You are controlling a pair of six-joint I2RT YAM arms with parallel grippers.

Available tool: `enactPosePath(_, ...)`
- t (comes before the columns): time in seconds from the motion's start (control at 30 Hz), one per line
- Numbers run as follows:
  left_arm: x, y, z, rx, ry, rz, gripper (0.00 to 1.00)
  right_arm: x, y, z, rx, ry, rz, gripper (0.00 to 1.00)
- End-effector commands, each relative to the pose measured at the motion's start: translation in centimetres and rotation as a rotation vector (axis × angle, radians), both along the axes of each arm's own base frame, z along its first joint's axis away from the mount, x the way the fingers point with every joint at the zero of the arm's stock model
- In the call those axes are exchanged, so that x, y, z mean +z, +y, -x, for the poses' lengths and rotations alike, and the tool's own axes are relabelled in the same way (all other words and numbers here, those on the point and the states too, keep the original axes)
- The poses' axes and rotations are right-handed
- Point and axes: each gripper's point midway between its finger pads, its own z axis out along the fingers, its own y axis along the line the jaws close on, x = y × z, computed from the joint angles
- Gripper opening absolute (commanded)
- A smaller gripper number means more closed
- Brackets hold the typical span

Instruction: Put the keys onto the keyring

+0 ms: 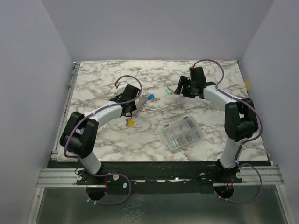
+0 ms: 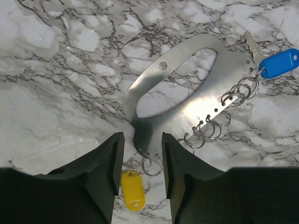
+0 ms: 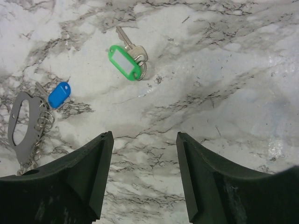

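Observation:
The keyring (image 2: pixel 219 86) is a flat silvery oval metal plate with several small split rings along its edge. The blue key (image 2: pixel 279 62) lies at its far end, touching the rings. The yellow key (image 2: pixel 132 190) lies at the rings on its narrow end, between my left fingers. My left gripper (image 2: pixel 142 137) is open, low over that end. The green key (image 3: pixel 124 61) lies alone on the marble. My right gripper (image 3: pixel 145 137) is open and empty, short of it. The right wrist view also shows the blue key (image 3: pixel 59 94) and the keyring (image 3: pixel 24 155).
A clear compartment box (image 1: pixel 182 133) of small parts sits on the marble table (image 1: pixel 219 93) at the near centre-right. In the top view the yellow key (image 1: pixel 131 122), blue key (image 1: pixel 150 97) and green key (image 1: pixel 168 90) lie between the arms. Walls enclose the table.

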Motion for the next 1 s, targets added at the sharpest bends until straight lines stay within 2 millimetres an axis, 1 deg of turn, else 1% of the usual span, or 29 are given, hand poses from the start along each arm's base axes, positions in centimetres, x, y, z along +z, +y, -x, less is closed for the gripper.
enactPosePath(0.0,0.2,-2.5,-1.2,0.012,0.006,0.063,0.42,2.1,0.7,-0.2,0.022,-0.065,-0.027,0.66)
enactPosePath(0.1,0.0,-3.6,-1.7,0.004,0.008,0.035,0.4,2.8,1.0,-0.1,0.034,-0.081,-0.045,0.66)
enactPosePath(0.2,-0.7,-3.8,-1.6,0.026,0.037,-0.006,0.4,3.4,1.1,0.0,0.039,-0.093,-0.054,0.66)
enactPosePath(0.3,-1.1,-3.7,-1.3,0.056,0.043,-0.023,0.4,3.7,1.1,0.1,0.041,-0.102,-0.061,0.66)
enactPosePath(0.4,-1.3,-3.2,-1.1,0.082,0.039,-0.051,0.37,4.0,1.3,0.1,0.049,-0.106,-0.074,0.66)
enactPosePath(0.5,-1.6,-2.7,-0.7,0.103,0.039,-0.064,0.36,4.1,1.6,0.2,0.058,-0.108,-0.087,0.66)
enactPosePath(0.6,-1.4,-2.4,-0.6,0.118,0.027,-0.07,0.33,4.1,1.8,0.4,0.067,-0.107,-0.096,0.66)
enactPosePath(0.7,-1.4,-2.3,-0.7,0.12,0.02,-0.075,0.31,4.1,2.0,0.5,0.076,-0.103,-0.105,0.66)
enactPosePath(0.8,-1.9,-2.3,-0.7,0.117,0.028,-0.077,0.27,4.0,2.1,0.5,0.082,-0.101,-0.11,0.66)
enactPosePath(0.97,-2.5,-2.3,-0.6,0.117,0.036,-0.083,0.25,3.9,2.1,0.6,0.085,-0.097,-0.113,0.66)
